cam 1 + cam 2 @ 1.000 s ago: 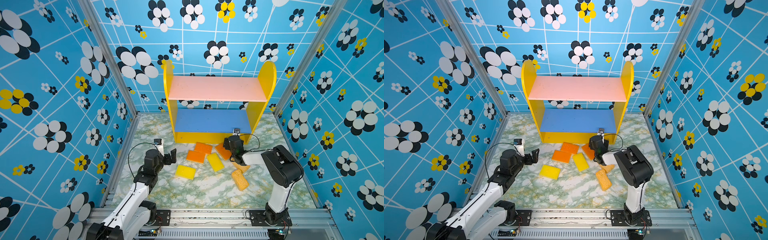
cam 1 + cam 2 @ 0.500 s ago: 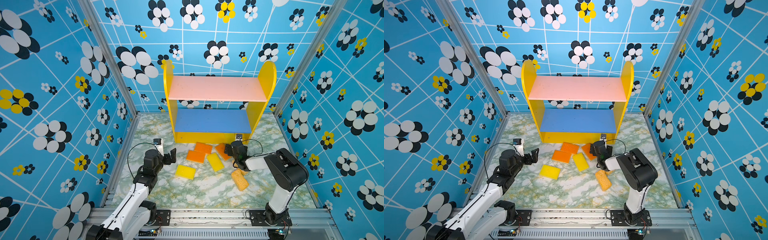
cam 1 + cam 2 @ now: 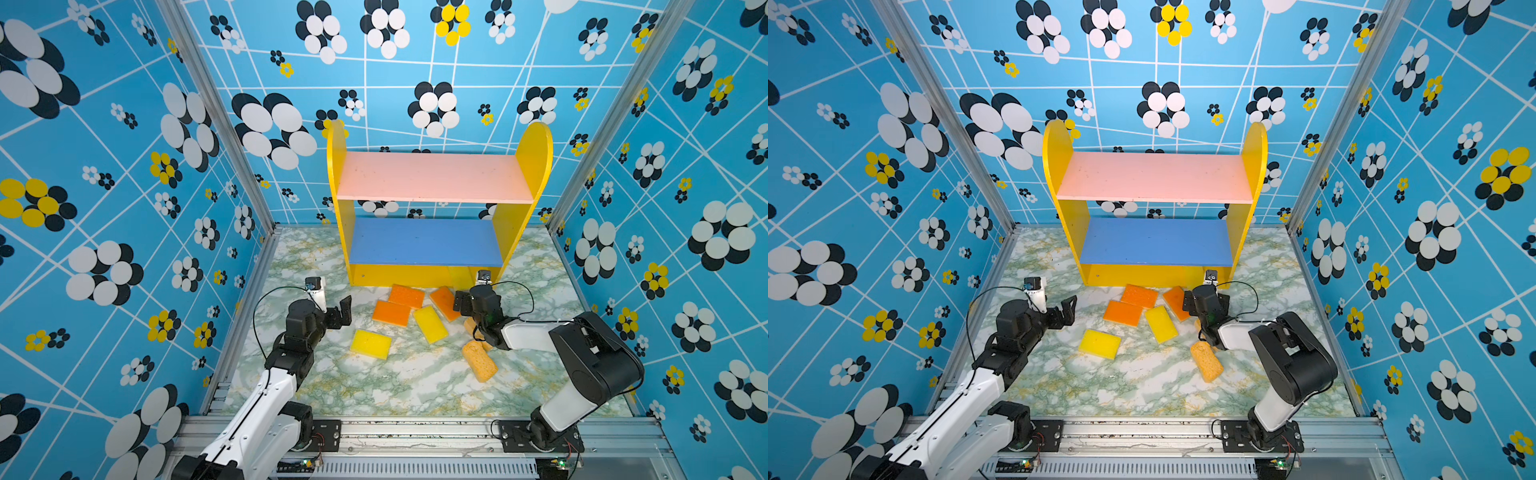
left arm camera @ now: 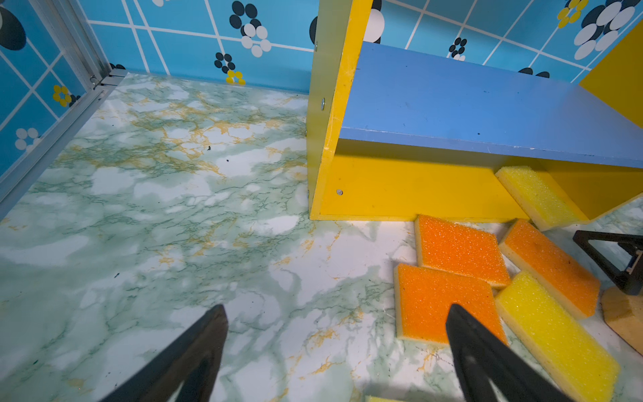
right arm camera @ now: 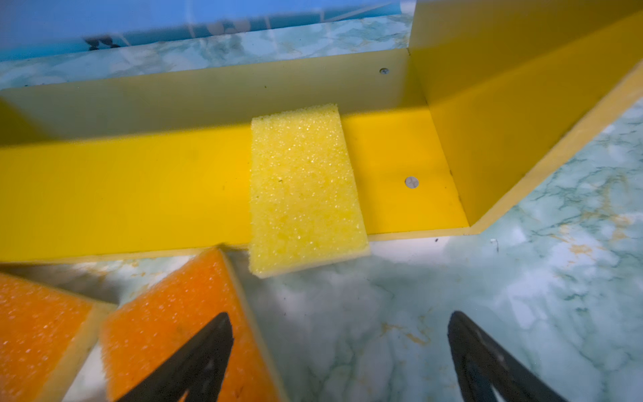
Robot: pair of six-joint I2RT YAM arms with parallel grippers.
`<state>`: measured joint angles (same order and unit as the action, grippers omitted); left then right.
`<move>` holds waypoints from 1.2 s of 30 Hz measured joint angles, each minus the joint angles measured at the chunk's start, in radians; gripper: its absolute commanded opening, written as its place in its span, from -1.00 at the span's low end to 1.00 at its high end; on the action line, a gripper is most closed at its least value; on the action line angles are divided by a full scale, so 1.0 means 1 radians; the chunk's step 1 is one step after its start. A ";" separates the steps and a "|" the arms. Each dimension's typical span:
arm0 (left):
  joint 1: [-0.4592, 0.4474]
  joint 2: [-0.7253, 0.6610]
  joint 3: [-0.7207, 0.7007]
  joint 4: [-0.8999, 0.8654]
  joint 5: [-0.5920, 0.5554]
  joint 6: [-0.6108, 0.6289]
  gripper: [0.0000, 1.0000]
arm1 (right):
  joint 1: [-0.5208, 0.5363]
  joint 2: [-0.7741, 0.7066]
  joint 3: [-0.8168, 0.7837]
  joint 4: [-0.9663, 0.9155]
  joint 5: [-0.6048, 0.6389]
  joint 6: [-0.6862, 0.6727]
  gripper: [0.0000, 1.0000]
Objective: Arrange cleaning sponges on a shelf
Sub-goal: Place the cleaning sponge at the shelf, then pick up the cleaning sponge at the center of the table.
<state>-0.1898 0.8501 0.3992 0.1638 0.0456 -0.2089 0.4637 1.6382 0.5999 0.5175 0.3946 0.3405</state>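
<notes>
The marbled green worktop (image 3: 374, 390) fills the lower middle of both top views. At its back, in the centre of the frame, the shelf (image 3: 432, 176) stands upright: pink board above blue board above yellow base.

The left end effector (image 3: 341, 311) hovers to the lower left of the shelf, its jaws spread wide with nothing between them. The right end effector (image 3: 459, 301) sits low, just in front of the shelf's right end. The right wrist view shows its jaws equally wide and empty.

Two tan blocks lie at centre right. The nearer tan block (image 3: 480, 360) is in plain sight, and the farther tan block (image 3: 471, 326) is partly hidden under the right arm.

The shelved yellow sponge (image 5: 302, 188) lies on the yellow base near the right side panel, its near end past the front edge.

On the worktop just in front of the shelf:
- The back orange sponge (image 3: 406, 296) touches the left orange sponge (image 3: 390, 313).
- The right orange sponge (image 3: 444, 302) lies beside the right end effector.
- The slanted yellow sponge (image 3: 430, 324) rests against the right orange sponge.
- The lone yellow sponge (image 3: 371, 344) lies apart, lower left of the cluster.
</notes>
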 measured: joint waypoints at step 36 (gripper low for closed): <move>0.000 0.006 0.000 0.000 0.054 -0.061 0.98 | 0.382 -0.205 -0.167 -0.140 -0.097 0.048 0.99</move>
<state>-0.1898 0.8562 0.3992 0.1638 0.0994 -0.2699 0.8459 1.4334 0.4324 0.3775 0.2981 0.3882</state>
